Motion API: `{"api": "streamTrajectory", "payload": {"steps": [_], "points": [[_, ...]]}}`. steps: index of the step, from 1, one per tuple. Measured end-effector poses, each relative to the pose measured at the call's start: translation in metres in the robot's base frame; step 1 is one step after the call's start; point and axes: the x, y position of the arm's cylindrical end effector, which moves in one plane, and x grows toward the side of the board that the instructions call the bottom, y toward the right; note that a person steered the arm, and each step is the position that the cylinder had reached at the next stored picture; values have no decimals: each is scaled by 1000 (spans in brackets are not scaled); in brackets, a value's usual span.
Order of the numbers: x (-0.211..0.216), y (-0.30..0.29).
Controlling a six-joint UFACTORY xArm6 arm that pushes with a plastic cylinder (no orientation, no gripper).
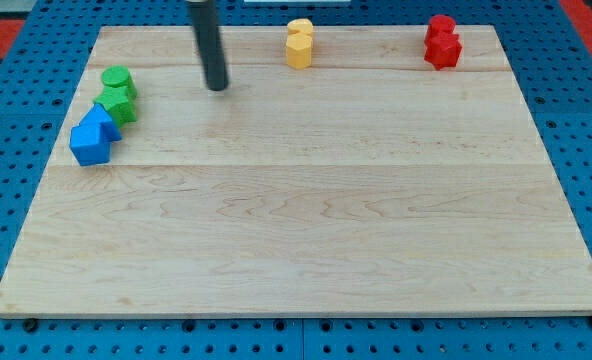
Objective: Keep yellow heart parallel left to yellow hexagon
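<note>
Yellow pair [298, 43]: heart and hexagon touching, shapes indistinct, top edge of surface [296, 240]. My tip [217, 87]: left of pair, apart. No claw fitted. Risk: a push shifts both together.

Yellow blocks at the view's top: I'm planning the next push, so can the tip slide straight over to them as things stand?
Probably yes. My tip sits to the view's left of the two touching yellow blocks, with only bare board between. The green blocks and blue blocks lie on the far side.
</note>
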Motion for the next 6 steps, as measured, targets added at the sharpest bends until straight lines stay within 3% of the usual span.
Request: {"api": "streamTrajectory", "payload": {"steps": [1, 2, 3, 4, 6], "points": [[-2, 89], [-51, 154], [-115, 165], [-124, 148], [-123, 46]]}}
